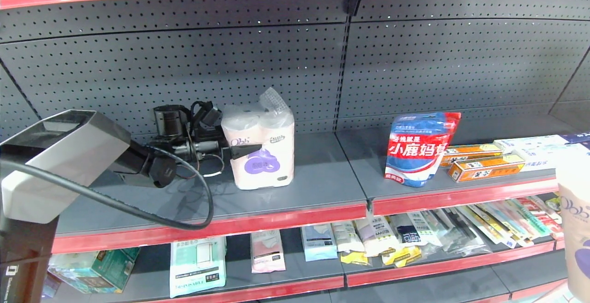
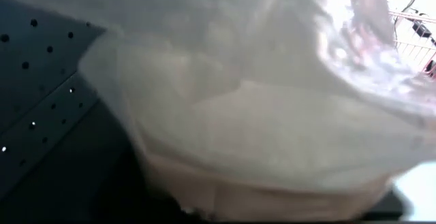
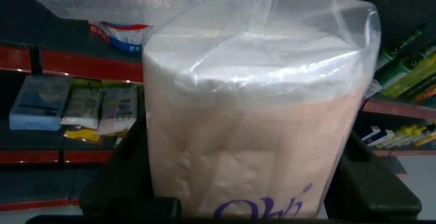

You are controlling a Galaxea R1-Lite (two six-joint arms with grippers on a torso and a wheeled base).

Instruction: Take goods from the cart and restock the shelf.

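A white toilet paper pack in clear wrap stands upright on the grey middle shelf, left of centre. My left gripper comes in from the left and is closed around it, one black finger lying across its front. The left wrist view looks at this pack from very close. A second toilet paper pack hangs low at the far right, off the shelf. In the right wrist view this pack sits between the dark fingers of my right gripper, which is shut on it.
A red and blue pouch stands right of centre on the middle shelf, with orange boxes and white boxes beside it. Bare shelf lies between the pack and the pouch. The lower shelf holds several packets. A pegboard wall backs the shelf.
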